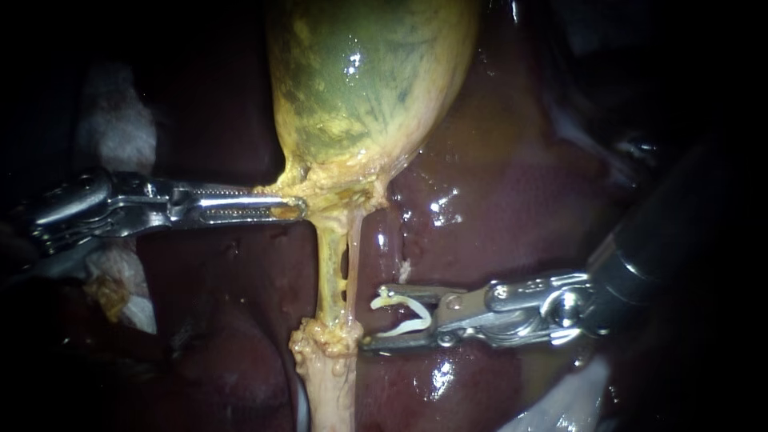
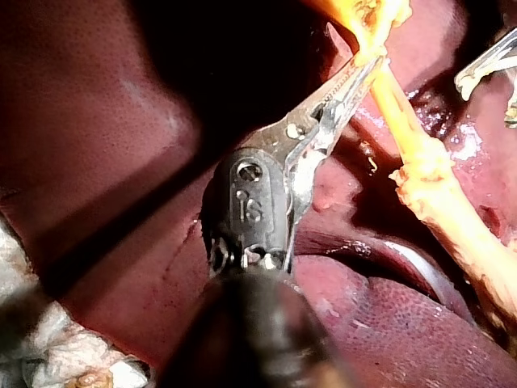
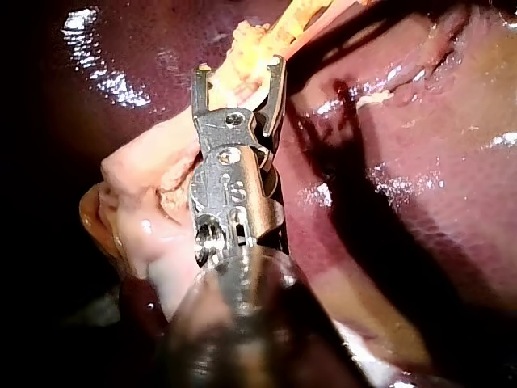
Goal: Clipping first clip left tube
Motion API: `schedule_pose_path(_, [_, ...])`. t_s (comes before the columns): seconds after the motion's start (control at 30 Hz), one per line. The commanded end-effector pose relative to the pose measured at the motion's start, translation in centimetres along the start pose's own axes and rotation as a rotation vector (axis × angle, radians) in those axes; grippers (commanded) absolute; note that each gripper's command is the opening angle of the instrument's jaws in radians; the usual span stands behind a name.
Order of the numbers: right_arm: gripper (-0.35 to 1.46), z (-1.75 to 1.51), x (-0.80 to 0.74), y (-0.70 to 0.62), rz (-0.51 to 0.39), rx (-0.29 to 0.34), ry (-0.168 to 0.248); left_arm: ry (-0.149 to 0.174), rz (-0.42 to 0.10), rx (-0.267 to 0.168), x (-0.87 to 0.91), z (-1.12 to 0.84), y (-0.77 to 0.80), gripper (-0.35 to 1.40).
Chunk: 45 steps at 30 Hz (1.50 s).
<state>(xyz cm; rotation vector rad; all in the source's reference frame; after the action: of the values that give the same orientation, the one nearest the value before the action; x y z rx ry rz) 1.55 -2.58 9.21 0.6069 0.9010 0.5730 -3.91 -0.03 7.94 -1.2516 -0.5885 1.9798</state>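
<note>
The green-yellow gallbladder hangs over the dark liver. From its neck two tubes run down: a thicker yellow left tube and a thin right tube, meeting at a lumpy stump. My left instrument is shut on the yellow tissue at the gallbladder's neck; its jaws show the same grip. My right instrument stands just right of the tubes, level with their lower part. Its jaws stand wide apart and hold a white clip. No tube lies between them. Its jaws point at yellow tissue.
White gauze lies at the left behind the left instrument's shaft, and more gauze at the lower right. Wet liver surface surrounds the tubes on both sides. The pale stump continues downward out of view.
</note>
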Motion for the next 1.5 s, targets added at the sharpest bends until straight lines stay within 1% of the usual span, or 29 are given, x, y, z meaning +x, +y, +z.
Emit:
schedule_pose_path(0.03, [0.56, 0.06, 0.03, 0.00, 0.002, -0.003, 0.000, 0.001, 0.000, 0.001, 0.00, 0.00, 0.00, -0.35])
schedule_pose_path(0.17, [0.56, 0.25, 0.12, 0.00, 0.012, -0.014, 0.003, 0.001, 0.000, 0.000, 0.00, -0.01, 0.00, -0.35])
schedule_pose_path(0.3, [0.56, 0.38, 0.13, 0.03, 0.012, -0.021, 0.004, -0.002, 0.000, 0.001, -0.01, -0.01, 0.01, -0.35])
schedule_pose_path(0.4, [0.56, 0.42, 0.09, 0.08, 0.010, -0.025, 0.005, -0.002, 0.000, 0.000, 0.00, -0.01, 0.02, -0.35])
schedule_pose_path(0.6, [0.56, 0.55, -0.09, 0.26, -0.003, -0.034, 0.006, -0.002, -0.002, -0.001, 0.02, -0.03, 0.06, -0.35])
schedule_pose_path(0.7, [0.57, 0.57, -0.13, 0.32, -0.006, -0.033, 0.005, -0.002, -0.003, -0.002, 0.04, -0.04, 0.07, -0.35])
schedule_pose_path(1.0, [0.56, 0.60, -0.14, 0.39, -0.006, -0.037, 0.006, -0.002, -0.006, -0.003, 0.07, -0.06, 0.11, -0.35])
schedule_pose_path(1.23, [0.56, 0.73, -0.15, 0.46, 0.004, -0.045, 0.008, -0.002, -0.007, -0.002, 0.09, -0.04, 0.16, -0.35])
schedule_pose_path(1.5, [0.57, 0.89, -0.21, 0.48, 0.028, -0.053, 0.008, -0.001, -0.010, -0.002, 0.13, -0.03, 0.21, -0.35])
